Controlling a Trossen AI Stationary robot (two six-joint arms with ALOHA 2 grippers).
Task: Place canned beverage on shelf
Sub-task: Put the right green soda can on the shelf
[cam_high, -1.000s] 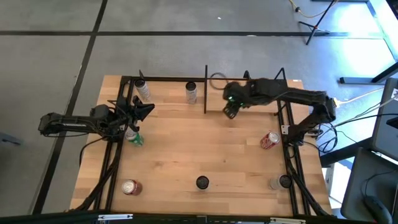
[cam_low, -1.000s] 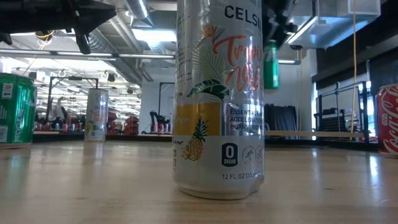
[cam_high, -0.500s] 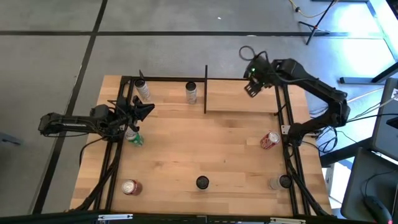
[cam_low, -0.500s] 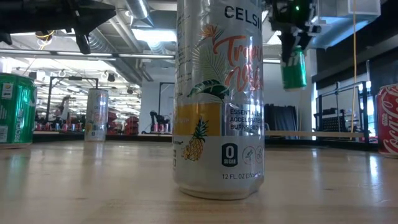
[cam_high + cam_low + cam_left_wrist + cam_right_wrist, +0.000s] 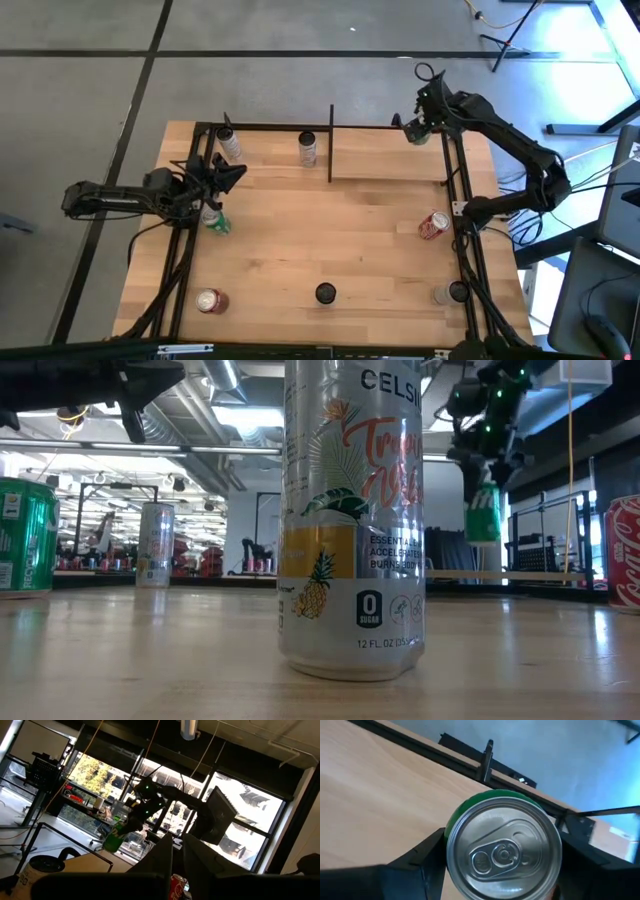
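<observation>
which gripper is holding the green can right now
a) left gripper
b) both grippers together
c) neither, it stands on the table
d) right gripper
d: the right gripper is shut on the green can, which hangs in the air over the far right corner of the shelf, while the left gripper waits at the table's left edge.

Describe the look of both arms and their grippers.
Both arms are dark, slim and jointed. The left gripper ends in two dark pointed fingers. The right gripper has flat black fingers and small green lights on its wrist. Black cables trail from the right arm's base.
</observation>
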